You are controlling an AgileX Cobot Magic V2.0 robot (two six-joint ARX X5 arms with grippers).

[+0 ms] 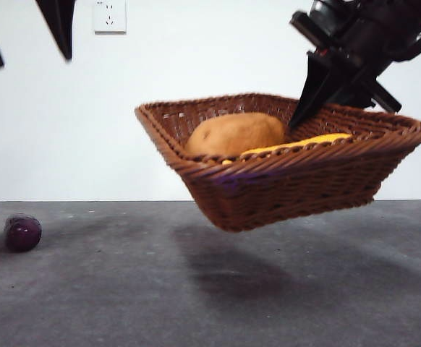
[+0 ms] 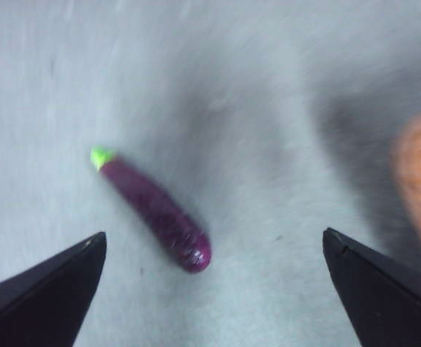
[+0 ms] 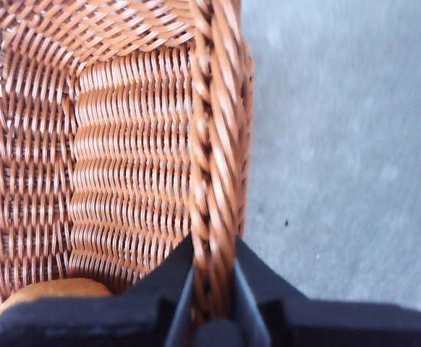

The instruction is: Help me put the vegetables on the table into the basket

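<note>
The woven basket (image 1: 290, 189) hangs tilted above the table (image 1: 124, 303), casting a shadow below. My right gripper (image 1: 302, 114) is shut on its braided rim (image 3: 214, 144) at the far right side. Inside lie the brown-orange potato (image 1: 236, 134) and the yellow corn cob (image 1: 297, 144); the potato (image 3: 48, 290) also shows in the right wrist view. A purple eggplant (image 1: 22, 233) rests on the table at the far left. High above it my left gripper (image 1: 33, 58) hangs open, and the eggplant (image 2: 156, 212) with its green cap lies between and beyond the jaws (image 2: 214, 235).
A white wall with a socket (image 1: 109, 16) stands behind the table. A blurred orange edge of the basket (image 2: 420, 173) shows at the side of the left wrist view. Dark grey table stretches under and in front of the basket.
</note>
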